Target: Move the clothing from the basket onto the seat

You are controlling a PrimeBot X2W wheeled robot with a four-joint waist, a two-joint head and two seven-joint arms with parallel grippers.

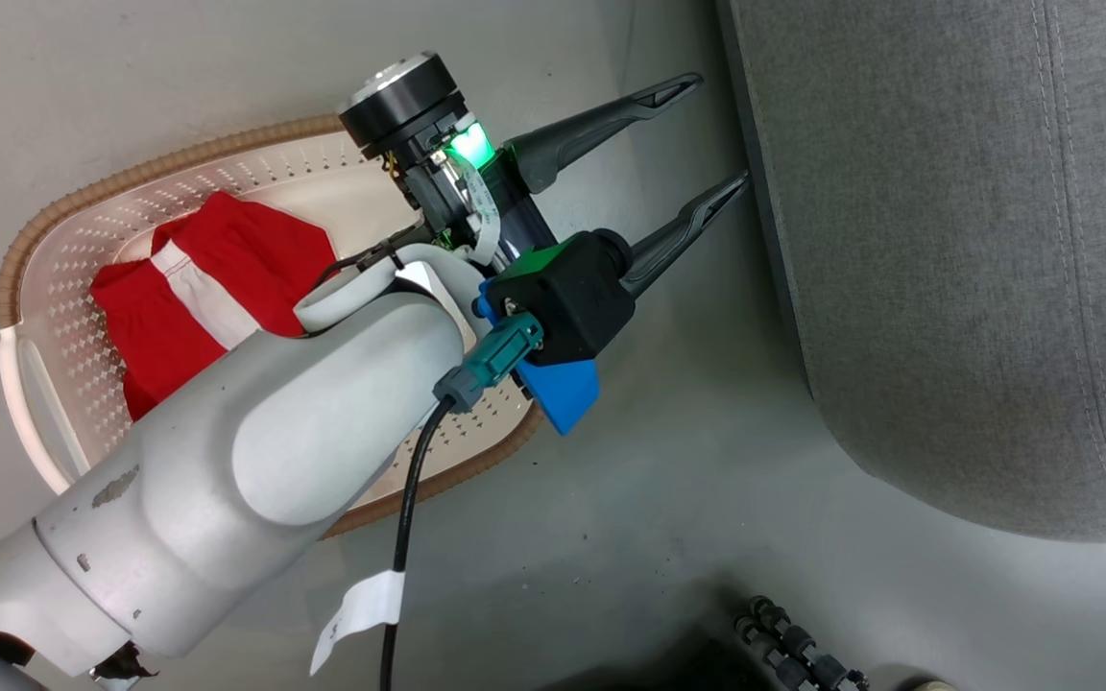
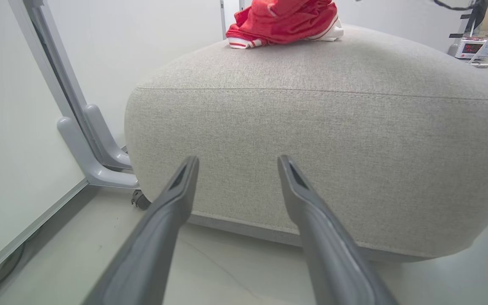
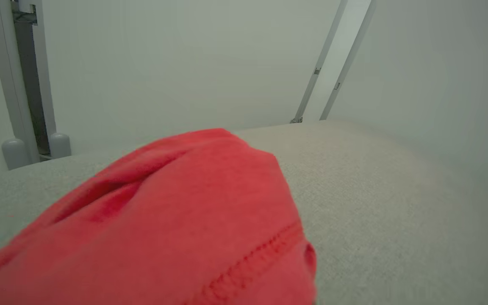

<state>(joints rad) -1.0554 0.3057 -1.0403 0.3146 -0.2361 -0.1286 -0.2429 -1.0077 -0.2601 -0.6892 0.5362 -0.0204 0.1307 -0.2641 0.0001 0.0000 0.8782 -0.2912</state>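
One piece of the red clothing (image 1: 217, 288), with a white stripe, lies in the cream basket (image 1: 131, 178) on the floor. My left gripper (image 1: 720, 131) hovers open and empty past the basket's right end, its fingers pointing at the grey seat (image 1: 947, 240). In the left wrist view the same gripper (image 2: 237, 159) faces the side of the seat (image 2: 320, 140), and a second red piece of clothing (image 2: 284, 21) lies bunched on top. In the right wrist view, red clothing (image 3: 176, 220) lies close up on the seat (image 3: 375, 190) and hides my right fingers.
White wall panels on grey foot brackets (image 2: 95, 152) stand left of the seat, with a small caster (image 2: 140, 199) beside it. A device with a red display (image 2: 475, 48) sits far right. A dark ridged part (image 1: 793, 643) lies on the floor near me.
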